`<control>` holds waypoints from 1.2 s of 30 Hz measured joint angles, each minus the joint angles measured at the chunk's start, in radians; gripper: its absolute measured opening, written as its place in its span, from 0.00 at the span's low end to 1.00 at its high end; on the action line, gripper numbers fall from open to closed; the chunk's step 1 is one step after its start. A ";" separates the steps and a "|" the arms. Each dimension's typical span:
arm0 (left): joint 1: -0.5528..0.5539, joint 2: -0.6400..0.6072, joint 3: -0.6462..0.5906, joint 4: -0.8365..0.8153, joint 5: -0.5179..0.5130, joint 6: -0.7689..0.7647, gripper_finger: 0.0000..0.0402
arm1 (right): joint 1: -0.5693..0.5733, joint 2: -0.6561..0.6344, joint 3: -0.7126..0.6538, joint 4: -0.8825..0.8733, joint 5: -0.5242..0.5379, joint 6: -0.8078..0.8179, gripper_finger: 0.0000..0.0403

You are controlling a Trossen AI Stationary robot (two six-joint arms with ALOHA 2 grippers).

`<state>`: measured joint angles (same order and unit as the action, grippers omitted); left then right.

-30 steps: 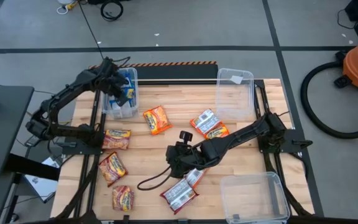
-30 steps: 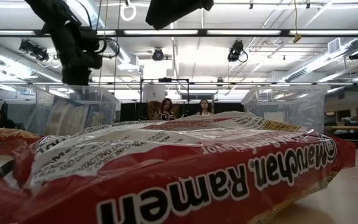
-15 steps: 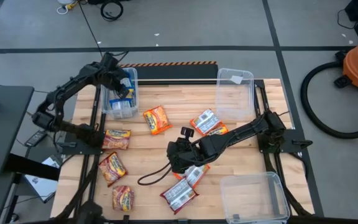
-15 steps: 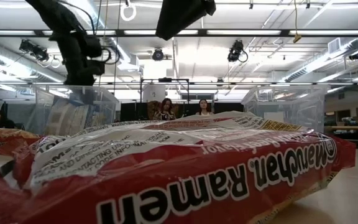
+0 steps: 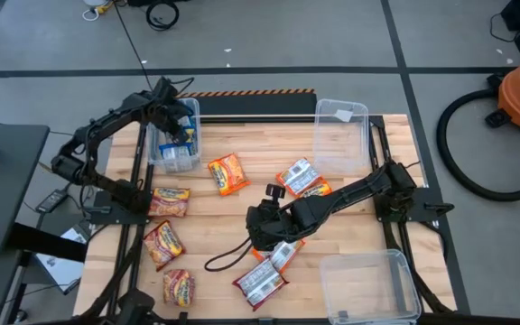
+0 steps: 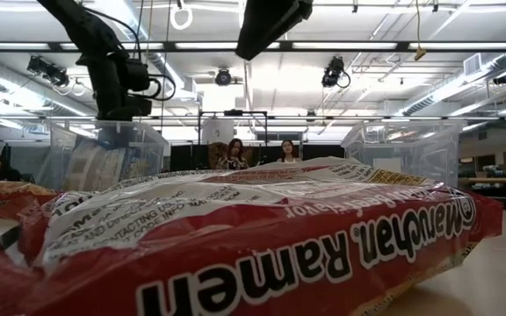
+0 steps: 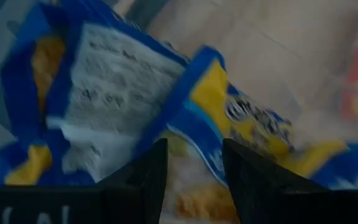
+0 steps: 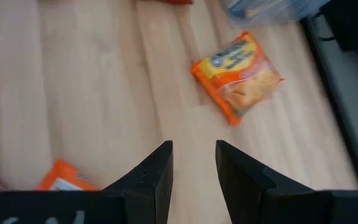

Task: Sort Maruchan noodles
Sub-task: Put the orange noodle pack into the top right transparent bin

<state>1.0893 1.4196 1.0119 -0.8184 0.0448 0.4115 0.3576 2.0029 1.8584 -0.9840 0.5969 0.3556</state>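
Maruchan noodle packets lie scattered on the wooden table: an orange one point(image 5: 228, 173), a red-and-white one point(image 5: 298, 173), red ones at the left point(image 5: 168, 200) point(image 5: 162, 244), and white-backed ones near the front point(image 5: 260, 282). Blue-and-yellow packets point(image 7: 104, 93) lie in the clear bin point(image 5: 174, 135) at the far left. My left gripper point(image 5: 182, 132) point(image 7: 194, 149) hangs open over them, pointing steeply down into the bin. My right gripper point(image 5: 255, 224) point(image 8: 193, 149) stands open over bare wood mid-table, slanting toward the orange packet point(image 8: 238, 74).
A second clear bin point(image 5: 341, 135) stands at the far right and a third point(image 5: 368, 284) at the near right. A loose black cable point(image 5: 228, 257) trails under the right arm. In the low view a red packet point(image 6: 235, 237) fills the foreground.
My left gripper has gone a short way toward the table's far edge and dipped lower over the far-left bin. My right gripper has tipped a little without shifting place. No packet has moved.
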 joint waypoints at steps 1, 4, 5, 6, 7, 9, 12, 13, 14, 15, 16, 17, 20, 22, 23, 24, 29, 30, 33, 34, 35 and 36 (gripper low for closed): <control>0.000 -0.008 0.010 -0.032 0.001 0.000 0.40 | 0.000 -0.010 0.000 0.000 0.009 -0.006 0.32; -0.001 -0.041 0.066 -0.108 0.001 -0.030 0.40 | -0.007 -0.033 0.000 0.001 -0.004 -0.041 0.32; -0.001 -0.057 0.089 -0.134 0.006 -0.057 0.40 | -0.012 -0.036 0.000 0.004 -0.015 -0.051 0.32; -0.001 -0.072 0.112 -0.153 0.018 -0.089 0.40 | -0.018 -0.036 0.000 0.005 -0.019 -0.063 0.32; -0.007 -0.089 0.132 -0.165 0.034 -0.121 0.40 | -0.024 -0.038 0.000 0.004 -0.023 -0.071 0.32; -0.030 -0.129 0.159 -0.181 0.083 -0.175 0.40 | -0.039 -0.040 0.000 0.005 -0.029 -0.087 0.32; -0.090 -0.200 0.167 -0.179 0.207 -0.197 0.40 | -0.064 -0.040 0.000 0.014 -0.051 -0.112 0.32; -0.121 -0.220 0.167 -0.180 0.254 -0.198 0.40 | -0.070 -0.040 0.000 0.018 -0.056 -0.118 0.32; -0.154 -0.238 0.165 -0.177 0.295 -0.199 0.40 | -0.075 -0.040 0.000 0.025 -0.059 -0.122 0.32; -0.191 -0.255 0.160 -0.175 0.332 -0.200 0.40 | -0.078 -0.040 0.000 0.035 -0.063 -0.127 0.32; -0.229 -0.271 0.158 -0.178 0.354 -0.201 0.40 | -0.080 -0.040 0.000 0.045 -0.066 -0.133 0.32; -0.273 -0.287 0.158 -0.175 0.363 -0.211 0.40 | -0.080 -0.040 0.000 0.053 -0.066 -0.142 0.32; -0.402 -0.317 0.158 -0.151 0.354 -0.249 0.40 | -0.076 -0.040 0.000 0.088 -0.066 -0.152 0.32; -0.483 -0.326 0.158 -0.131 0.338 -0.273 0.40 | -0.067 -0.040 0.000 0.095 -0.065 -0.154 0.32; -0.522 -0.330 0.158 -0.125 0.332 -0.285 0.40 | -0.061 -0.040 0.000 0.098 -0.057 -0.152 0.32; -0.558 -0.331 0.158 -0.120 0.323 -0.298 0.40 | -0.054 -0.040 0.000 0.101 -0.040 -0.148 0.32; -0.709 -0.329 0.157 -0.120 0.222 -0.353 0.40 | -0.012 -0.040 -0.004 0.105 -0.009 -0.135 0.32; -0.736 -0.329 0.157 -0.124 0.199 -0.369 0.40 | -0.003 -0.042 -0.018 0.120 -0.008 -0.132 0.32; -0.824 -0.343 0.156 -0.141 0.155 -0.413 0.40 | 0.021 -0.055 -0.099 0.169 -0.006 -0.131 0.32; -0.863 -0.352 0.143 -0.122 0.145 -0.435 0.40 | 0.027 -0.062 -0.137 0.209 -0.009 -0.134 0.32; -0.901 -0.366 0.118 -0.100 0.137 -0.457 0.40 | 0.031 -0.067 -0.173 0.250 -0.016 -0.147 0.32; -0.936 -0.376 0.085 -0.077 0.126 -0.473 0.40 | 0.033 -0.071 -0.212 0.292 -0.025 -0.165 0.32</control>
<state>0.1529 1.0435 1.0970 -0.8958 0.1710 -0.0615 0.3911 1.9323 1.6459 -0.6924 0.5716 0.1910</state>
